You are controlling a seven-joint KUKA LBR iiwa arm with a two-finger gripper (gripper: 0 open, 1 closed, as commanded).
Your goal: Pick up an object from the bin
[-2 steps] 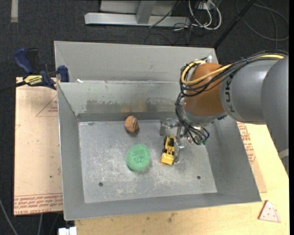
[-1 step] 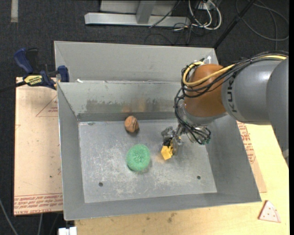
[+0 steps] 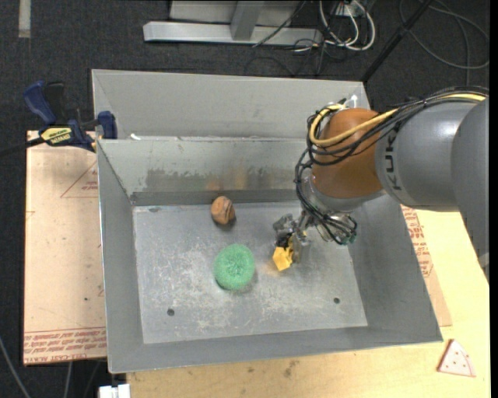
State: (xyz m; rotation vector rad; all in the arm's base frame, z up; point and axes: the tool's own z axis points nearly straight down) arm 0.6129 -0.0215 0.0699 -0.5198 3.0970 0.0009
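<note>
The gripper [image 3: 288, 241] hangs low in the right half of the grey bin [image 3: 233, 322], right at a small yellow block [image 3: 282, 260] on the floor. I cannot tell whether it is apart or clamped. A green round scrubber [image 3: 234, 267] lies just left of the block, and a brown ball [image 3: 222, 210] sits near the back wall. The bin floor is scuffed and pale-scratched. Dark carpet [image 3: 47, 47] and loose cables [image 3: 352, 23] lie beyond.

Black lettering — seemingly part of "KUKA" — stands on the grey arm [image 3: 436, 155] by its wrist.
</note>
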